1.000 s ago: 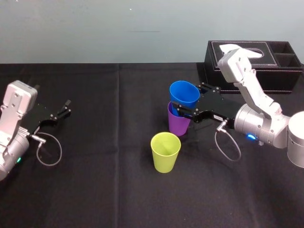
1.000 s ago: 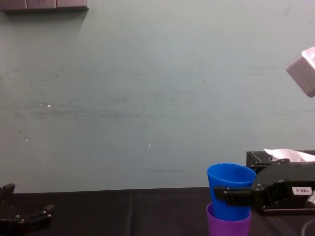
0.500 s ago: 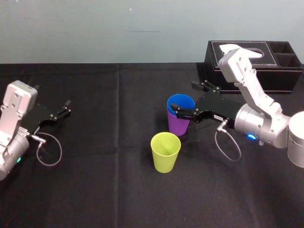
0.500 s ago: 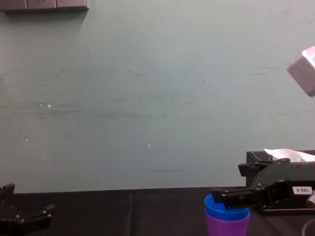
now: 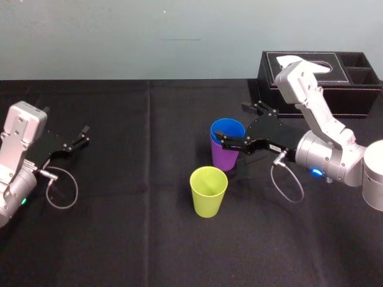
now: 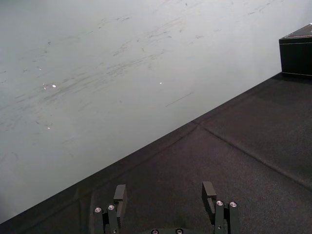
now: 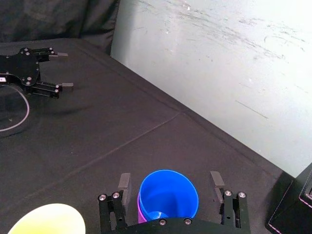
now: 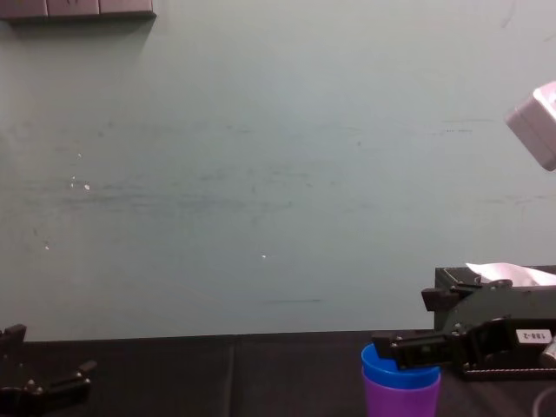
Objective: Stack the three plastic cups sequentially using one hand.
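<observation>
My right gripper (image 7: 169, 178) stands unclenched, a finger on either side of the smooth blue plastic cup (image 5: 228, 128). That cup sits nested in the tapered purple plastic cup (image 5: 224, 157), with the yellow-green plastic cup (image 5: 208, 191) upright nearby; my left gripper (image 6: 164, 187) rests spread at the far left. The cups look light, thin-walled and slick, so I'd pinch the wall just under the rim, gently, lest it buckle or slip.

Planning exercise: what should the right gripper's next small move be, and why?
Probably draw the right gripper back from the stack: it is open, the blue cup sits nested in the purple cup, and the yellow-green cup stands alone. The left gripper rests far left.
</observation>
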You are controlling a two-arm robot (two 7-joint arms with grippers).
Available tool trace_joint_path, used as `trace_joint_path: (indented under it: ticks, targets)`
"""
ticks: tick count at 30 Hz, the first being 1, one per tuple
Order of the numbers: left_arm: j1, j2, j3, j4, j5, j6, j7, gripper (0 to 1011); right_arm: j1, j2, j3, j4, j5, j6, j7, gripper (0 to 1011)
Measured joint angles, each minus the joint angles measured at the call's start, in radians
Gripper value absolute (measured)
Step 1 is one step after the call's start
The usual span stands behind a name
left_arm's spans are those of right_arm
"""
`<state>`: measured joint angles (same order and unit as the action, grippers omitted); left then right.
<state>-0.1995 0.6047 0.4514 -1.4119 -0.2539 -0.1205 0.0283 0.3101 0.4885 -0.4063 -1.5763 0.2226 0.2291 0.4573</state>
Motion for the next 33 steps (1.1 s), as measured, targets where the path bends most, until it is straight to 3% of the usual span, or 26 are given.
trace_joint_path:
  ticks: [10,25,33]
  targets:
    - [0.000,0.000,0.000,0.000,0.000,0.000,0.000,1011,-0.034,0.028,0.022,-0.041,0.015,-0.017,0.000,1003]
    - [0.000,0.000,0.000,0.000,0.000,0.000,0.000,1011,-0.187,0.176,0.078,-0.201,0.091,-0.066,0.067,1003]
    - [0.000,0.000,0.000,0.000,0.000,0.000,0.000,1011,-0.241,0.217,0.069,-0.226,0.108,-0.075,0.080,1003]
